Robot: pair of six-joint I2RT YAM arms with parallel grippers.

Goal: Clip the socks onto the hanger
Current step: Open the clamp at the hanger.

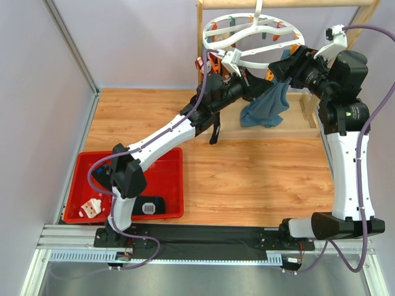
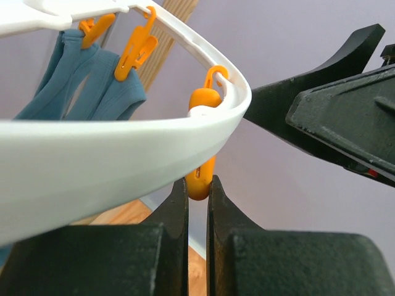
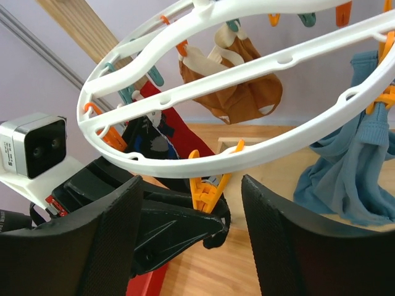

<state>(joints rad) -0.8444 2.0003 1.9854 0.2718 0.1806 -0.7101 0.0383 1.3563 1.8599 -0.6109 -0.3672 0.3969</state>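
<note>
L arm (image 1: 166,132) stretched fwd, L jaws closed; R arm (image 1: 349,166) bent, R jaws spread.

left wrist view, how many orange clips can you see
3 orange plastic clips: two at upper left, one mid-frame partly behind the white plastic hanger rim. More may be hidden.

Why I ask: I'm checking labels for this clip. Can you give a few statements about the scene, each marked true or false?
1. The right end effector is open. True.
2. The left end effector is wide open. False: it is shut on an orange clip on the hanger rim.
3. A blue sock hangs from the hanger. True.
4. The red bin is empty. False: it holds a red-and-white sock and a dark sock.
5. The hanger lies in the red bin. False: it hangs by its hook from a wooden bar.
</note>
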